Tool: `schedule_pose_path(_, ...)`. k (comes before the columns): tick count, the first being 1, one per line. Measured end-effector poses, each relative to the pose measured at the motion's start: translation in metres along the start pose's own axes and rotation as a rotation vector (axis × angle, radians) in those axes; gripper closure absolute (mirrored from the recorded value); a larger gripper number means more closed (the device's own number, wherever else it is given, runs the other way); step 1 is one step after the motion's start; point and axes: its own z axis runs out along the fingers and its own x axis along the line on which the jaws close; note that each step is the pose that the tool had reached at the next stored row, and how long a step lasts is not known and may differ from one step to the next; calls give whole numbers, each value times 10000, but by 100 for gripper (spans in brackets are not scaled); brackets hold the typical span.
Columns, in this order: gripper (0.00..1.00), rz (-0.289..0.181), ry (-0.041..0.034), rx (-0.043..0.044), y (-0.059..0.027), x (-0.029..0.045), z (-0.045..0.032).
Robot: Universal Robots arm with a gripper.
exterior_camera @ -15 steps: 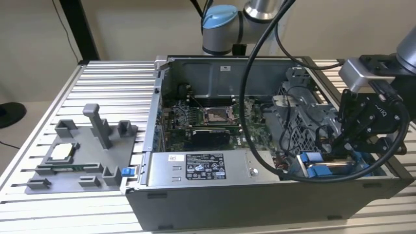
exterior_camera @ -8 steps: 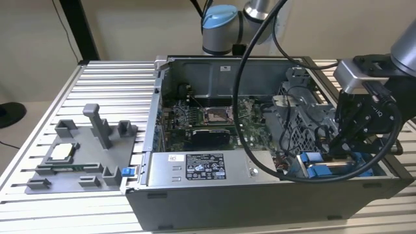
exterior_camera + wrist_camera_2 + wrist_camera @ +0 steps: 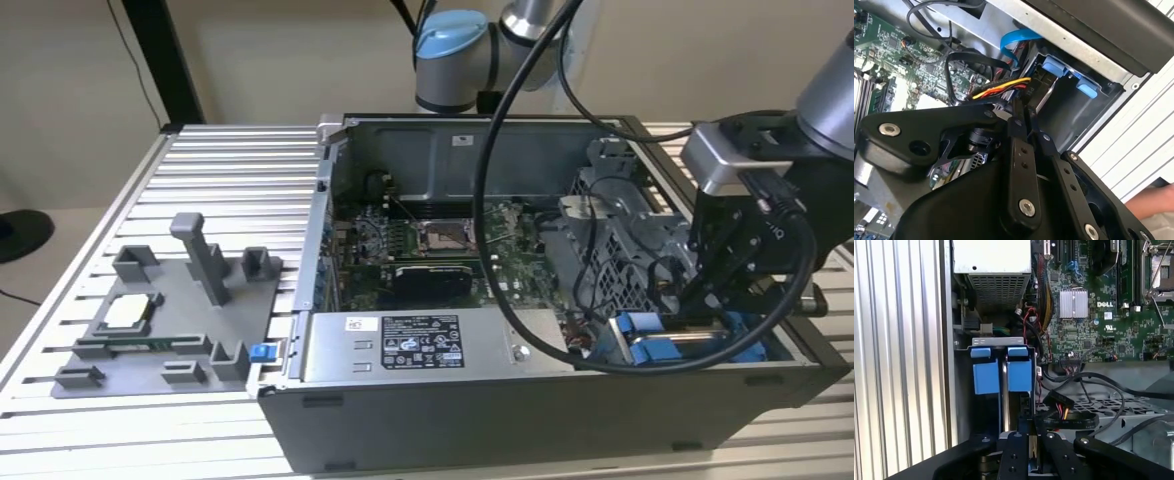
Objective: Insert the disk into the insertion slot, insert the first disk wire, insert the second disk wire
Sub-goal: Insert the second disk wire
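Where the blue disk [image 3: 1004, 375] sits slotted, fingers [image 3: 1032, 437] pinched nearly together, grasp unclear

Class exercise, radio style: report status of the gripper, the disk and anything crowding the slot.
Gripper shut, low over the drive bay. Disk seated upright in its slot, blue carrier tabs showing. Black cable bundle with connector lies right beside the fingers.

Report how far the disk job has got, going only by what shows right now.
Done, as it looks: the disk stands in its slot at the case's corner, its blue carrier tabs up. In hand: the gripper is closed just above that bay, beside a black connector with coloured wires in the first wrist view; whether it holds it I cannot tell. Left: neither wire visibly sits plugged into the disk.
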Motion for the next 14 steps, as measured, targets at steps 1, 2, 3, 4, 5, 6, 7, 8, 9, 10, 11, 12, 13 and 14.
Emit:
schedule_pose_path(1,100,-1,-2,13,0,-1,1)
schedule_pose_path(2,100,-2,-1,17,1,-1,2)
schedule_pose_path(3,100,-1,-2,18,3,-1,4)
schedule_pose_path(4,100,-2,-1,19,4,-1,6)
schedule_pose_path(5,100,-2,0,19,5,-1,7)
schedule_pose_path(6,100,-2,0,19,7,-1,9)
schedule_pose_path(7,100,-2,1,19,8,-1,11)
schedule_pose_path(8,100,-1,2,18,9,-1,15)
schedule_pose_path(9,100,-2,1,18,11,0,18)
schedule_pose_path(10,100,-2,0,19,12,0,22)
schedule_pose_path(11,100,-2,0,19,13,1,26)
schedule_pose_path(12,100,-2,2,20,13,1,29)
schedule_pose_path(13,100,-2,2,22,14,1,32)
schedule_pose_path(14,100,-2,-1,25,14,1,37)
